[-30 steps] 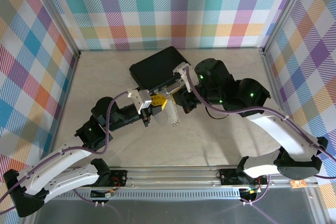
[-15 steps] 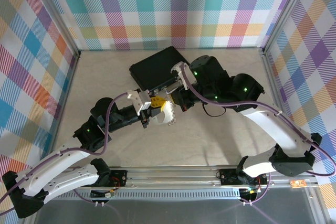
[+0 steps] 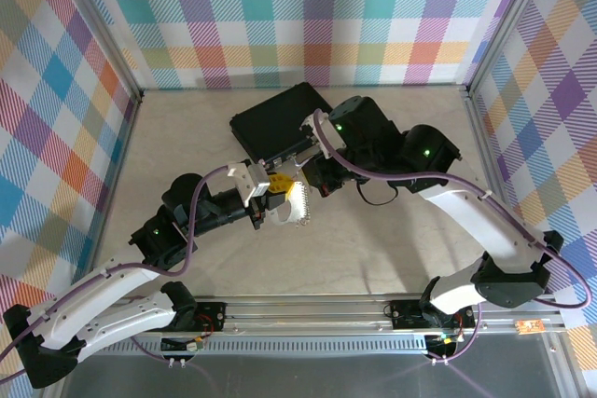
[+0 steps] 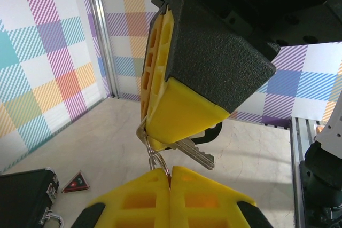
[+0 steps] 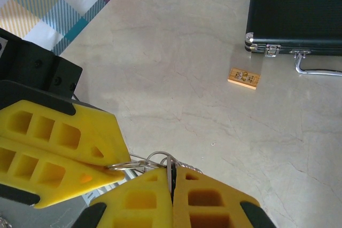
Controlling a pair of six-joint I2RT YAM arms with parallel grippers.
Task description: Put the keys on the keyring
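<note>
right gripper (image 5: 172, 181) turned slightly | keys (image 4: 196, 153) pinched in it | keyring (image 4: 158, 160) in left gripper (image 4: 170, 178)

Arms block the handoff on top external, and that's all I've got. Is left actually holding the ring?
Observer: Yes, the left gripper is shut on the thin wire keyring.
Operator: Right have a key?
Observer: The right gripper is shut on a silver key, blade jutting out beside the ring.
Operator: Anything loose I can't see?
Observer: A small wooden block lies near the black case latches, apart from it.
</note>
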